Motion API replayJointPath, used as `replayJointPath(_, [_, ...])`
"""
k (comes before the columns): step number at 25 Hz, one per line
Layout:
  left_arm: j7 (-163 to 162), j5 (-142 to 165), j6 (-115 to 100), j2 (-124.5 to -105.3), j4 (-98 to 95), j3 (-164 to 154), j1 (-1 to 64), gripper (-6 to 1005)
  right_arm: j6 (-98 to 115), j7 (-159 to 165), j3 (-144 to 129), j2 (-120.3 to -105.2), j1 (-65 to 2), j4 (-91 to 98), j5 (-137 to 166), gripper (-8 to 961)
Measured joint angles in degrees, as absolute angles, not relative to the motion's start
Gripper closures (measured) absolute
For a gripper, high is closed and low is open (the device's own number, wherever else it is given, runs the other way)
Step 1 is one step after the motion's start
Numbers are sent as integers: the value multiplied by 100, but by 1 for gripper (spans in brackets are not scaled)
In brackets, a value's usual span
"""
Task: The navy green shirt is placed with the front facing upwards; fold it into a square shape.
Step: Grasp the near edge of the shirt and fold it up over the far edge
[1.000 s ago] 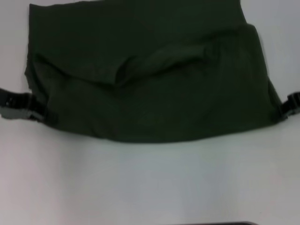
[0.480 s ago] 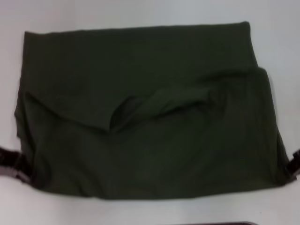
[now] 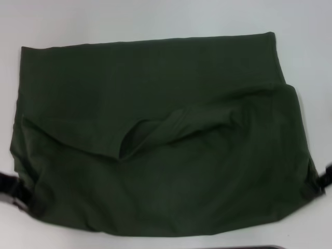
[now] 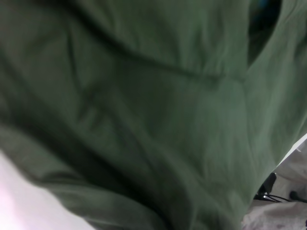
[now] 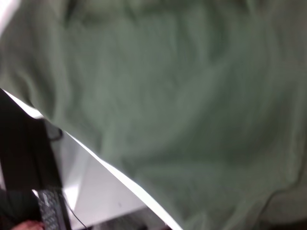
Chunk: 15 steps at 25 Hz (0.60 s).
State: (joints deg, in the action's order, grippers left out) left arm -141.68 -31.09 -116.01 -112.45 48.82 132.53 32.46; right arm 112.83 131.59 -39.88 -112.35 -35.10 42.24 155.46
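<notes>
Head view: navy green shirt (image 3: 155, 150) spread over white tabletop (image 3: 155, 21), filling most of frame. Folded layer on top covering near half; its upper edge running diagonally from left side up toward right, with a loose pocket-like fold gaping near centre. Far strip of shirt lying flat, straight edge along top. No lettering visible on exposed surface. Left end effector (image 3: 18, 194) at near-left corner of shirt, black, mostly tucked under or against the cloth edge; looks clamped on that corner, fingers themselves hidden by fabric. Right end effector (image 3: 319, 184) at near-right corner, only a small black part showing at frame edge, touching the cloth; appears clamped on that corner too, fingers not visible. Near hem sagging slightly between the two corners.

Left wrist view: frame almost fully filled with green cloth (image 4: 144, 110), creased, several soft folds running diagonally. Darker opening in one corner of picture. Sliver of white tabletop (image 4: 29, 206) in another corner. Own fingers not seen.

Right wrist view: again mostly green cloth (image 5: 192, 105), lightly wrinkled, close to lens. Edge of white tabletop (image 5: 110, 191) running diagonally below the fabric, dark area beyond it with what looks like a keyboard (image 5: 50, 211), too blurred to confirm. Own fingers not seen.
</notes>
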Motion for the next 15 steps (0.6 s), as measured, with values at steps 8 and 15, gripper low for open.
replayJointPath(8, [-14097, -3779, -11759, -10652, 5081, 13923, 3522, 992, 11376, 13322, -3862, -10521, -3772, 4242, 14169, 896])
replayJointPath(15, [-14097, -4379, -11797, -10302, 5128, 14304, 3398, 992, 11399, 13498, -3859, -10173, -3732, 4259, 13441, 899])
